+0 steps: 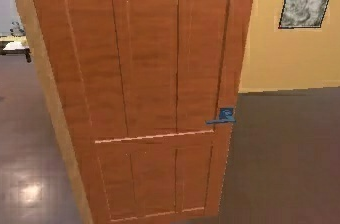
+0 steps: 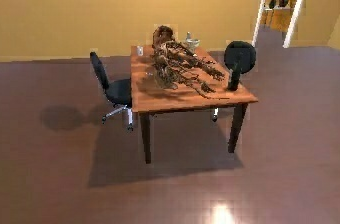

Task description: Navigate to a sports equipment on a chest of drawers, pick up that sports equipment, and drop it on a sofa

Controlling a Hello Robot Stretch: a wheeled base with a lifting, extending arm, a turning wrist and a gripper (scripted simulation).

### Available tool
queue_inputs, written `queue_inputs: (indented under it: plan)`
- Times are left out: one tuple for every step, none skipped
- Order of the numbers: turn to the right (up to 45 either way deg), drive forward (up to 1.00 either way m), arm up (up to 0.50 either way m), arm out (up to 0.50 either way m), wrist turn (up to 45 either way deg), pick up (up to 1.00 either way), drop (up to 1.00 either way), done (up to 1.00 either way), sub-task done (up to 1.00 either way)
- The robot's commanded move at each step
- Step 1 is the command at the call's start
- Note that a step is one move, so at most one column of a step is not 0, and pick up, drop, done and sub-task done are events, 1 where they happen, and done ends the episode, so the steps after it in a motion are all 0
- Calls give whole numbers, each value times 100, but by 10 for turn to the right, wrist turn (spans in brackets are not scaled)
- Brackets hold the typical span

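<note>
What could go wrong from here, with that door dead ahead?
1. The wooden door stands close ahead. Driving straight on would likely hit it.
2. The opening at the door's left looks narrow, so the base might clip the door's edge while turning through.
3. The table and an office chair stand out to the arm side. They look well off, but a wide swing that way could reach them.

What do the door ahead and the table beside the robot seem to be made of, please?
The door looks like orange-brown wood with a dull finish: vertical grain streaks and recessed panels show. The table seems to be reddish-brown wood, slightly polished, judging by its smooth, evenly toned top.
</note>
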Motion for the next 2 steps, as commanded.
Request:
queue_inputs:
  plan:
    - [-90,0,0,0,0,0,0,0,0]
    - [0,5,0,0,0,0,0,0,0]
